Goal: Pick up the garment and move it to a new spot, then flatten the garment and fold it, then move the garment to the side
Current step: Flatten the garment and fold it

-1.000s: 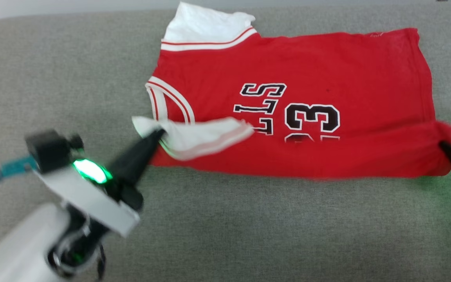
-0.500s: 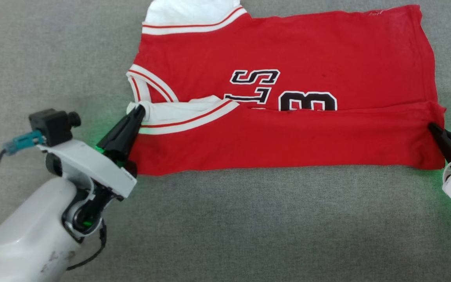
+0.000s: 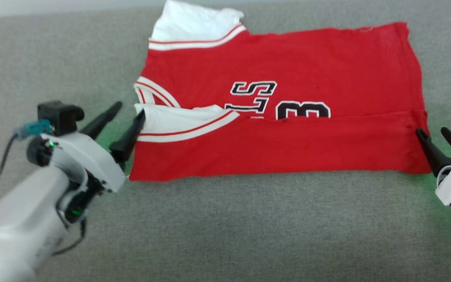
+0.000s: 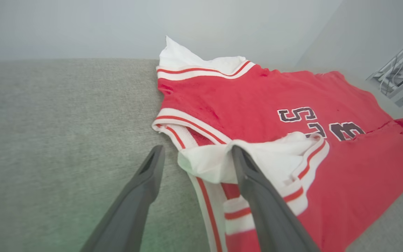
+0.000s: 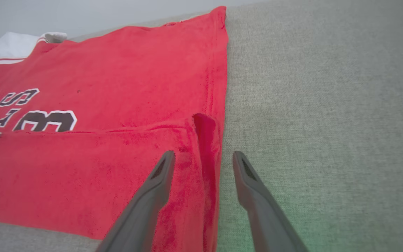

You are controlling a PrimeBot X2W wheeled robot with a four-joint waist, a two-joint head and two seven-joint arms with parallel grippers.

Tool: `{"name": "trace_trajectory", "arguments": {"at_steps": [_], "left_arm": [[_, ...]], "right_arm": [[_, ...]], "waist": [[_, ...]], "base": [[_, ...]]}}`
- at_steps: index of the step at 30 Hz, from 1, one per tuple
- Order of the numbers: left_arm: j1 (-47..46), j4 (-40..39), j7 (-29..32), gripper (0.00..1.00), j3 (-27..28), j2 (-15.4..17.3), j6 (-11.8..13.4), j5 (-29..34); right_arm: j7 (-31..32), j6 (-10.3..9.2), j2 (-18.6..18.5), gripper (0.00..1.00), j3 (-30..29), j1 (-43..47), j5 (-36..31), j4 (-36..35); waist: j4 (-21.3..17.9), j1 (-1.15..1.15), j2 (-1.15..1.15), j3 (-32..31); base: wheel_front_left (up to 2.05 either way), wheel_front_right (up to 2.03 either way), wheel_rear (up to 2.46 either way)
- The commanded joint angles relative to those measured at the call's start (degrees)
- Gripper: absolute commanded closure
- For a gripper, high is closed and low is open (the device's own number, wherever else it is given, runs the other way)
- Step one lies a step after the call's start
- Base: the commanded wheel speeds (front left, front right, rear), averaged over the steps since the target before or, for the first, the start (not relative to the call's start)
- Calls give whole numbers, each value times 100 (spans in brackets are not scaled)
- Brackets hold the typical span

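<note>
changed: both grippers have let go since a moment ago. the left gripper (image 3: 130,109) was pinched on the white sleeve end (image 3: 178,122) and the right gripper (image 3: 432,131) on the hem corner; now neither grips anything.
left gripper: fingers spread wide, holding nothing. one finger lies against the sleeve end, the other stands over bare cushion.
right gripper: fingers well apart and empty. in its wrist view one finger sits over the red hem edge and the other over the cushion. whether it touches the cloth is hard to say.
garment: the garment (image 3: 288,78) lies flat on the grey cushion (image 3: 249,227), collar towards your left, hem towards your right, with its near long edge folded up over the number.
handling: expect light, limp jersey. it will not keep a shape, it sags between two grips, and a folded layer can slide off if you tug.
where to take hold: pinch at seams and corners, where the cloth is thickest. for the far edge, take the upper sleeve band and the far hem corner together, lifting evenly so the near fold stays put.
</note>
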Motion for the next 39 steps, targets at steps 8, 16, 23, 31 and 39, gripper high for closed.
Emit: {"name": "trace_trajectory", "arguments": {"at_steps": [8, 16, 23, 31, 39], "left_arm": [[-736, -193, 1338, 0, -486, 673, 33, 81], [-568, -1048, 3880, 0, -941, 878, 475, -831], [-493, -1365, 4707, 0, -888, 991, 1013, -1438], [-220, -841, 4869, 0, -848, 843, 865, -1879], [28, -522, 4894, 100, -816, 541, 497, -2211]], "right_arm": [[-178, -6, 13, 0, -239, 418, -78, -116], [-87, -6, 139, 0, -299, 582, -127, -354], [-9, -6, 242, 0, -263, 544, -158, -606], [-33, -6, 327, 0, -322, 474, -198, -676], [95, -6, 191, 0, -198, 382, -240, -829]], "waist": [[83, 0, 0, -762], [28, 0, 0, -845], [-236, 0, 0, -593], [-569, 0, 0, -363], [-634, 0, 0, -337]], "base": [[0, 0, 0], [0, 0, 0], [0, 0, 0], [0, 0, 0], [0, 0, 0]]}}
